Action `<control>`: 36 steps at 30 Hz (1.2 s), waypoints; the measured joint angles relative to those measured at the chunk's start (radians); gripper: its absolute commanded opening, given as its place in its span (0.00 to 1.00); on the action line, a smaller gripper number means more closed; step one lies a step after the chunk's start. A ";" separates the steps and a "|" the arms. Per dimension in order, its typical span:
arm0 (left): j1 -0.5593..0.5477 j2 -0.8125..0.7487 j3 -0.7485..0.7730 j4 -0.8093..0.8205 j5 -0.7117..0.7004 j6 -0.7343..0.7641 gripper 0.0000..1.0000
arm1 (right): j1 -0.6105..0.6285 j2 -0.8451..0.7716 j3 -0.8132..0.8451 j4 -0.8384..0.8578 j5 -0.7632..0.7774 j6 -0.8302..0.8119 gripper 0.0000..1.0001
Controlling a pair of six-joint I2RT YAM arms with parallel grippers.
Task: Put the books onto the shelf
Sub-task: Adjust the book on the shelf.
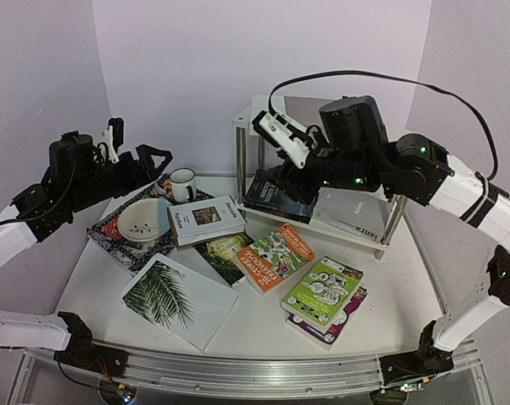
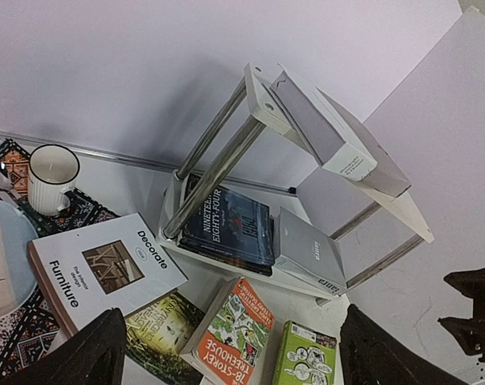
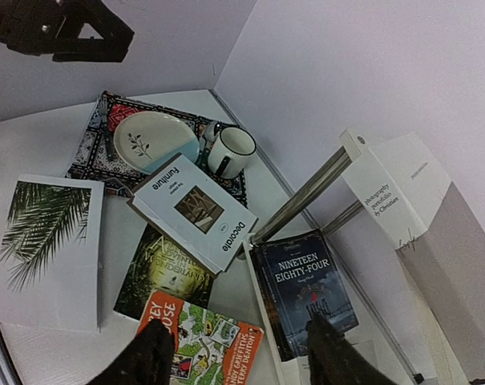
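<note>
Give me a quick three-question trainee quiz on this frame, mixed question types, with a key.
1. True or false: the lime green book lies on the shelf.
2. Which book lies on the shelf's lower board? A) the Nineteen Eighty-Four book B) the palm-leaf book C) the orange book
3. What does the plate rest on?
Key: 1 false, the lime green book lies on the magenta book on the table. 2 A. 3 the patterned placemat.

Bright, even light; soft shadows; wide-angle bend at edges; pics sharp.
</note>
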 measured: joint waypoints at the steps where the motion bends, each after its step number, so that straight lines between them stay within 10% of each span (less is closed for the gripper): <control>1: 0.000 0.000 -0.005 0.007 0.010 0.005 0.94 | 0.000 0.000 -0.003 -0.005 -0.008 0.021 0.20; 5: 0.000 0.000 -0.016 0.034 0.037 0.029 0.94 | -0.001 0.000 -0.005 -0.008 -0.019 0.083 0.00; 36: 0.000 -0.061 -0.063 0.079 0.052 0.055 0.93 | -0.249 0.237 0.188 0.036 -0.058 0.310 0.00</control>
